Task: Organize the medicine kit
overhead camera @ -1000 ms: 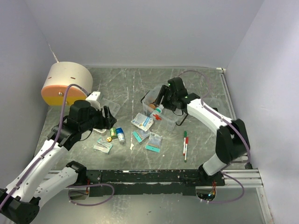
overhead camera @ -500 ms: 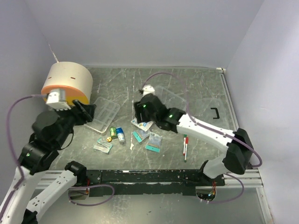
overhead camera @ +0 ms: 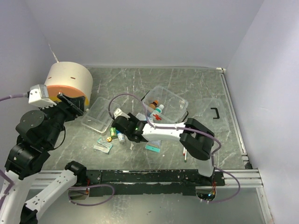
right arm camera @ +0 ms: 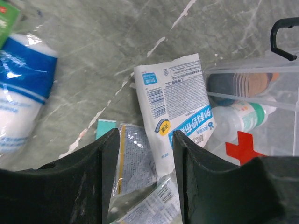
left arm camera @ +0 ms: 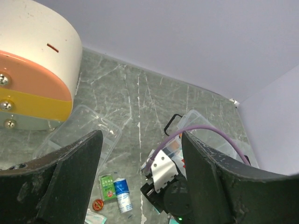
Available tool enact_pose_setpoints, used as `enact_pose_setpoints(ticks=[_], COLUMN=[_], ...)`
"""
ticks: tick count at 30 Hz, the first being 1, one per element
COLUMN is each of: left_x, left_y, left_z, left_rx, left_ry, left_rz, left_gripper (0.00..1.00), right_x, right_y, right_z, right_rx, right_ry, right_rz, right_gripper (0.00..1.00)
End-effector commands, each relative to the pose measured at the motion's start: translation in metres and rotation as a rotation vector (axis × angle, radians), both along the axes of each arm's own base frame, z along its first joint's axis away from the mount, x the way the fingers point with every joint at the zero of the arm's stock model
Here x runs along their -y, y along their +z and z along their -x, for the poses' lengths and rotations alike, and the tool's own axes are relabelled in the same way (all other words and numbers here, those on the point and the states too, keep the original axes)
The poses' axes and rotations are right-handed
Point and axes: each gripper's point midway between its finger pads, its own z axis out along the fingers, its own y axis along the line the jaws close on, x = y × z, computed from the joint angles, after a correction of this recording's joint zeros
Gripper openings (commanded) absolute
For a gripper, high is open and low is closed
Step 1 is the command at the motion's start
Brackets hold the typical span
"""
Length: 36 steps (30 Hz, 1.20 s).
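The clear medicine box [overhead camera: 174, 103] stands mid-table, open, with small bottles and a red cross inside. Its clear divided tray lies to the left. My right gripper [overhead camera: 136, 134] is open and empty, low over loose packets beside the box. The right wrist view shows a white-and-blue sachet [right arm camera: 180, 105] and a grey packet [right arm camera: 138, 161] between the open fingers [right arm camera: 74, 186], with the box wall [right arm camera: 261, 88] at right. A blue-and-white bottle [overhead camera: 120, 136] and a green packet [overhead camera: 112, 133] lie left of it. My left gripper [overhead camera: 70, 103] is open, empty, raised high at the left.
A round cream-and-orange container [overhead camera: 67, 83] stands at the back left. A teal packet [overhead camera: 153, 147], a clear packet [overhead camera: 103, 147], a gold cap [overhead camera: 109, 138] and a pen [overhead camera: 185, 151] lie on the table. A black handle [overhead camera: 215, 113] lies at the right.
My right arm swung from the clear box to the left and came down over the loose packets. My left arm rose and drew back to the left, away from the clear divided tray.
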Motion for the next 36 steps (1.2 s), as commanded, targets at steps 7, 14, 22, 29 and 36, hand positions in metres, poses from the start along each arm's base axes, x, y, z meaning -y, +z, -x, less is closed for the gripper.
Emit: enact_pose_setpoints(ticks=[7,14,22,29,36], left_x=[0.001,0.006,0.009,0.006,-0.002], left_y=[-0.011,-0.021,-0.024,-0.025,-0.027], left_z=[-0.008,-0.013,-0.017,-0.016,-0.014], left_rx=[-0.049,-0.078,-0.094,-0.096,-0.095], left_ry=[0.020,0.004,0.000,0.008,0.047], left_rz=[-0.012,-0.028,-0.037,-0.047,-0.047], left_gripper=[0.79,0.79,0.78,0.78,0.78], right_x=[0.007,0.006,0.003,0.005,-0.003], right_y=[-0.007,-0.035,-0.043,-0.041,-0.006], right_z=[-0.022,-0.021,-0.034,-0.041,-0.043], right_rx=[0.119,0.086,0.095,0.106,0.081], right_ry=[-0.021,0.009,0.000,-0.022,-0.095], right_rz=[0.185,0.227,0.233,0.230,0.055], right_gripper=[0.46,0.48,0.43,0.24,0.00])
